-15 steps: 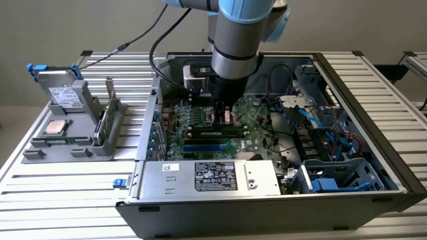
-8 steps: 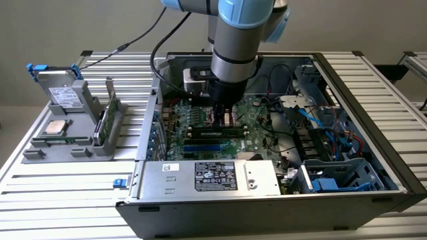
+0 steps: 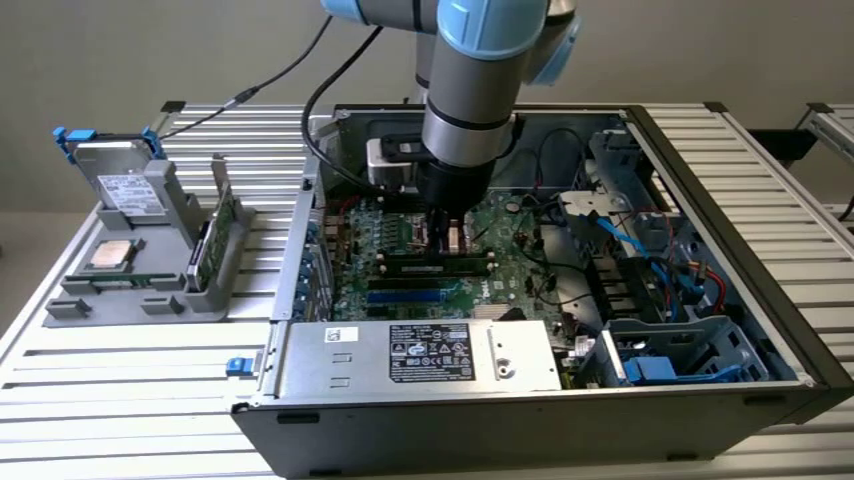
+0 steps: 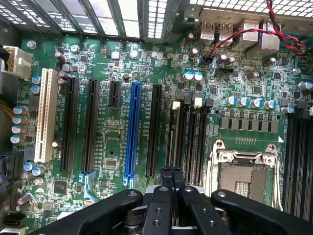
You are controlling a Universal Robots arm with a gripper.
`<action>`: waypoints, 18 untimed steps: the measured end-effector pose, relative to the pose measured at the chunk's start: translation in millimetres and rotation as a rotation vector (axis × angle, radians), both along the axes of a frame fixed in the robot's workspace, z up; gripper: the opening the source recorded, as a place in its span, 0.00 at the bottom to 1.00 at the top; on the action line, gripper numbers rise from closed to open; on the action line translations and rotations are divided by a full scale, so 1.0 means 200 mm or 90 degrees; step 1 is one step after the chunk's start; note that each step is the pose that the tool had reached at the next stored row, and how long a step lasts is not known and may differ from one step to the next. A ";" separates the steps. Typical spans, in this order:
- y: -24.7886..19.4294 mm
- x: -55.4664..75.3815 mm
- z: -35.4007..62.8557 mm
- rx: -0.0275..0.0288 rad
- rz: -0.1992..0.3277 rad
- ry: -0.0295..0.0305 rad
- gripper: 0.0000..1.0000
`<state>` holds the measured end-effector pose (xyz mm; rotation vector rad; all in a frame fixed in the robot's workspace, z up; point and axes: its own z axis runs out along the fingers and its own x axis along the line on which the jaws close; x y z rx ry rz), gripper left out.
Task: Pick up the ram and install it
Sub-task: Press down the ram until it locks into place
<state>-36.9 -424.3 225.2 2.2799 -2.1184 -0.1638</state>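
In the exterior view the ram point(image 3: 434, 266) is a slim dark-green strip lying along a black memory slot on the motherboard point(image 3: 507, 240) inside the open computer case point(image 3: 747, 260). My gripper point(image 3: 451, 243) reaches straight down into the case and its tip is just above the strip's middle. The wrist view shows the gripper point(image 4: 171, 170) with both black fingers pressed together and nothing visible between them, over the middle of the black memory slots point(image 4: 188, 137). Whether the tip touches the ram I cannot tell.
A silver processor socket point(image 4: 242, 171) sits beside the slots, and a blue slot point(image 4: 132, 127) on their other side. The metal power-supply box point(image 3: 414, 355) closes the case front. On the exterior view's left a grey holder point(image 3: 134, 290) carries a processor chip point(image 3: 110, 255) and an upright green card point(image 3: 214, 240).
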 end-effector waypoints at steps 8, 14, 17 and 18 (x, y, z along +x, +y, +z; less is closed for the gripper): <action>-0.001 0.02 0.069 -0.0002 0.000 0.0101 0.10; -0.004 0.07 0.087 0.0011 0.000 0.0126 0.10; -0.004 0.10 0.089 0.0010 0.001 0.0127 0.10; -0.004 0.10 0.090 0.0010 0.001 0.0127 0.10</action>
